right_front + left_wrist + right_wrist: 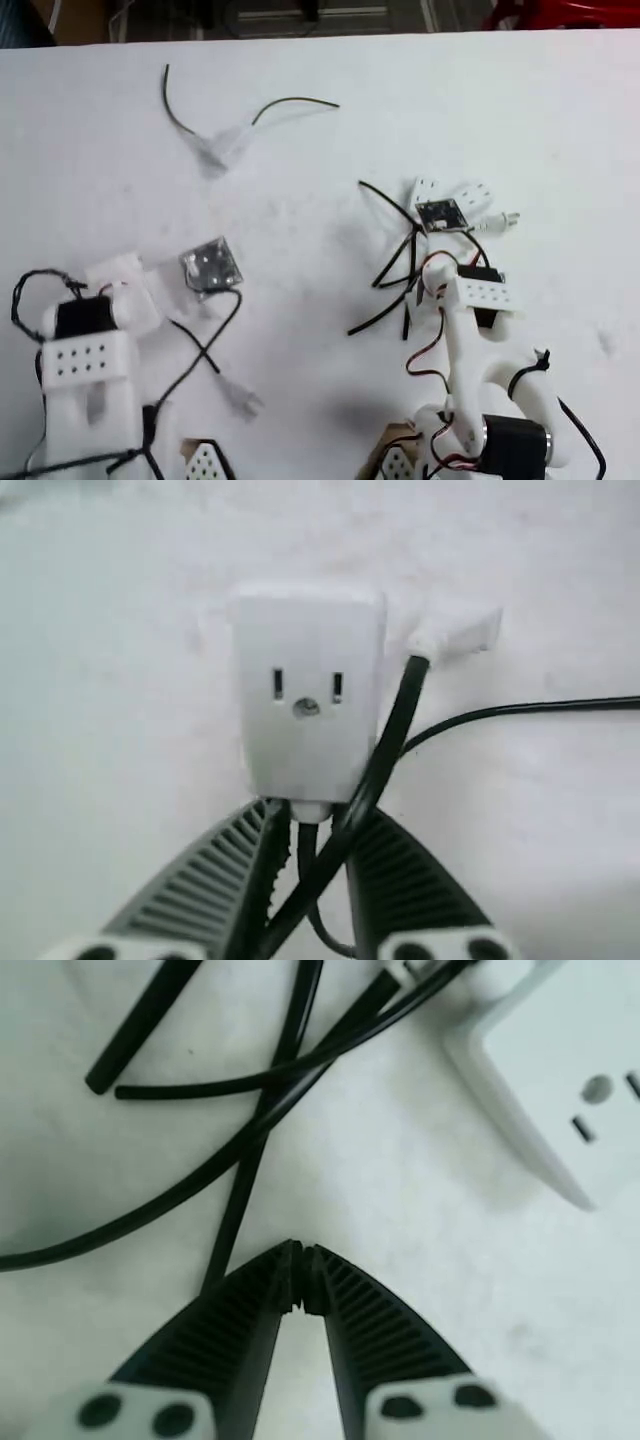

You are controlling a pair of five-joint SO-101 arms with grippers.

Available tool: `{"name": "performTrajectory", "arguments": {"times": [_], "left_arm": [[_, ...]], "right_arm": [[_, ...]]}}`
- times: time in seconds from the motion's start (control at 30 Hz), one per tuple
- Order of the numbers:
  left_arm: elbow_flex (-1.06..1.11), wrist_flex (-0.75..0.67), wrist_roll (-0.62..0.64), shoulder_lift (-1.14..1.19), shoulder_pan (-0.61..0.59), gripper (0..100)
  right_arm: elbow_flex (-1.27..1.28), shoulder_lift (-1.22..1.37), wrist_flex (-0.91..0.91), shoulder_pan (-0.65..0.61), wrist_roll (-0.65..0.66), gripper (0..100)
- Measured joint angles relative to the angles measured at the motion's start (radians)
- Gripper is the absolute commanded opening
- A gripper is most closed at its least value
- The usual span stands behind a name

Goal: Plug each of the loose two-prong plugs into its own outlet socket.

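Note:
A white outlet socket (305, 690) stands face-on in the left wrist view. My left gripper (310, 825) is shut on its lower end, with black cords pinched between the fingers. A white two-prong plug (455, 635) lies just beyond it, and its cord runs back through the jaws. From above, that socket (211, 266) sits beside the left gripper (160, 288). A loose plug (243, 401) lies nearer the front. My right gripper (300, 1265) is shut on nothing, over bare table beside black cords (240, 1140). A second socket (570, 1090) lies just ahead of it, shown from above as a socket (440, 215) with a plug (500, 219) beside it.
Another white plug with two black cord ends (215, 150) lies at the back left. Loose black cords (395, 265) fan out beside the right gripper (420, 288). The table's far edge (320, 35) runs along the back. Two perforated white pieces (205, 462) sit at the front edge.

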Motion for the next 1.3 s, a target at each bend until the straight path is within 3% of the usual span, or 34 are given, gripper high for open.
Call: {"name": "performTrajectory", "arguments": {"times": [0.13, 0.33, 0.47, 0.73, 1.17, 1.3], "left_arm": [[-0.147, 0.121, 0.199, 0.167, 0.051, 21], [-0.316, 0.189, 0.269, 0.359, 0.077, 21], [-0.333, 0.101, 0.27, 0.414, 0.071, 21], [-0.206, -0.207, 0.27, 0.546, 0.032, 21], [-0.216, -0.186, 0.273, 0.569, 0.117, 21], [-0.16, -0.259, 0.273, 0.569, 0.115, 21]], "right_arm": [[0.002, 0.0, 0.0, 0.0, 0.0, 2.4], [0.002, 0.0, 0.0, 0.0, 0.0, 2.4], [0.002, 0.0, 0.0, 0.0, 0.0, 2.4], [0.002, 0.0, 0.0, 0.0, 0.0, 2.4], [0.002, 0.0, 0.0, 0.0, 0.0, 2.4], [0.002, 0.0, 0.0, 0.0, 0.0, 2.4]]}}
